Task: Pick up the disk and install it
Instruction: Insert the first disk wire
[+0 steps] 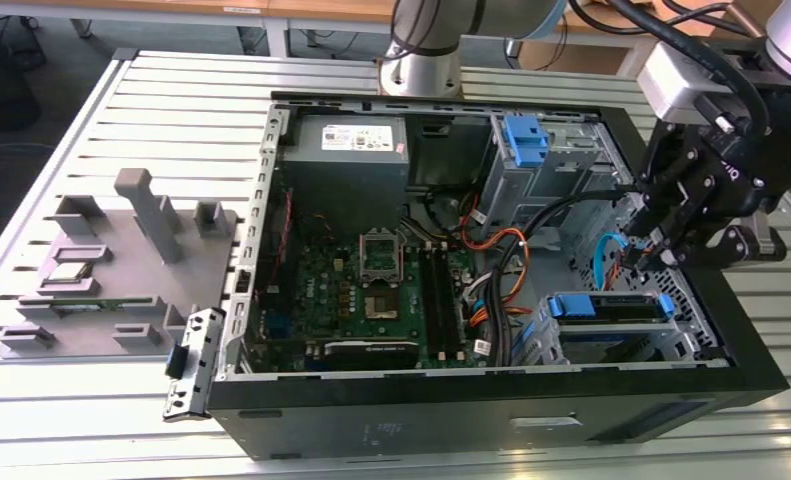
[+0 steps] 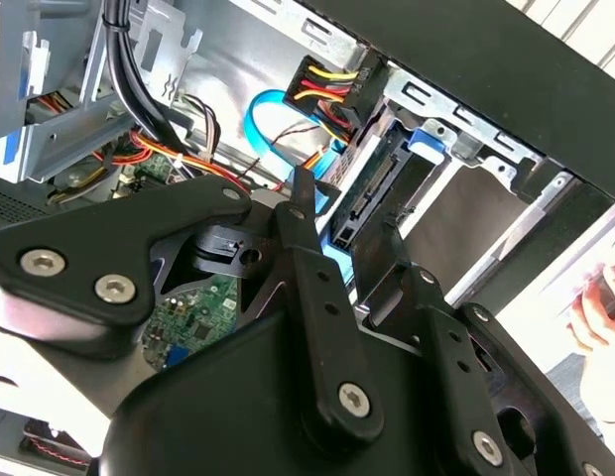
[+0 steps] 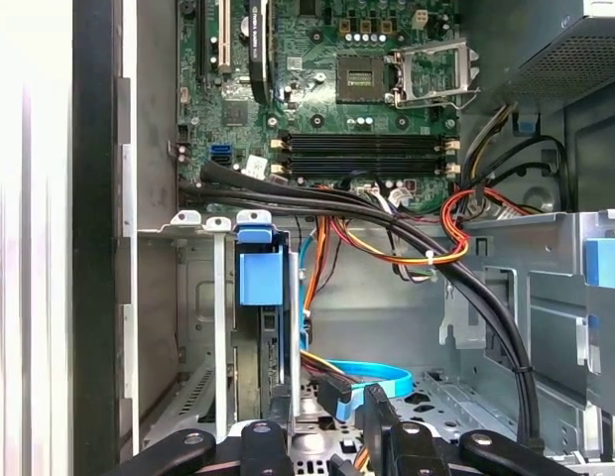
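The disk (image 1: 606,308), silver in a blue plastic bracket, sits in the drive bay at the case's near corner on the exterior view's right. Both wrist views show it edge-on inside the metal cage (image 2: 372,188) (image 3: 250,367), with its blue tab sticking out. My gripper (image 1: 649,260) hangs just above and behind that bay, over the blue data cable (image 1: 606,255). Its black fingers (image 2: 306,223) (image 3: 280,416) stand apart and hold nothing, so the gripper (image 2: 342,238) (image 3: 327,412) is open. The disk is a short way from the fingertips.
The open computer case (image 1: 502,385) lies on a slatted table. Inside are the motherboard (image 1: 368,290), the grey power supply (image 1: 348,140), a bare blue bracket (image 1: 525,140) and black cable bundles (image 1: 529,260). A grey parts fixture (image 1: 115,260) lies at the exterior view's left. A person's hand (image 2: 600,307) is outside the case.
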Action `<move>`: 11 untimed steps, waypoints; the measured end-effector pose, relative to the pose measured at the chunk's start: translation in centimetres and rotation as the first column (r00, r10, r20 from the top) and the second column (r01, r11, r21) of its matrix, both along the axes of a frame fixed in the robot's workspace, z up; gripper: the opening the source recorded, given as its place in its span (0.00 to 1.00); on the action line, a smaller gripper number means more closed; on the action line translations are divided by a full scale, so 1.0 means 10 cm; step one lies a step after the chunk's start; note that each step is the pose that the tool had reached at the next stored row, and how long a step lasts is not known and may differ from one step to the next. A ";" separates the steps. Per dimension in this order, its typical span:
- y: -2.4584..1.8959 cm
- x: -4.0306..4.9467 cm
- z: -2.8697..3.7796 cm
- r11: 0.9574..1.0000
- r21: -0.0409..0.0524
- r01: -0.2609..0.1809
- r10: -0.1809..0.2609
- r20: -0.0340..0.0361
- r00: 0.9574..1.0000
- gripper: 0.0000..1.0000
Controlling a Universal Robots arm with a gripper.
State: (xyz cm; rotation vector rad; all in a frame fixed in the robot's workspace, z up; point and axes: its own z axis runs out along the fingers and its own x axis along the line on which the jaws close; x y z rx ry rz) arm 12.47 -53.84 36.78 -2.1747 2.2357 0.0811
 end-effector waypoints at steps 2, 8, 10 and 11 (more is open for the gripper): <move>0.012 0.002 -0.006 1.000 0.000 0.000 0.000 0.000 1.000 0.42; 0.026 0.022 -0.030 1.000 0.000 0.000 0.000 0.000 1.000 0.42; 0.027 0.025 -0.048 1.000 0.000 0.000 0.000 -0.001 1.000 0.42; 0.027 0.025 -0.056 1.000 0.000 0.000 0.000 -0.001 1.000 0.42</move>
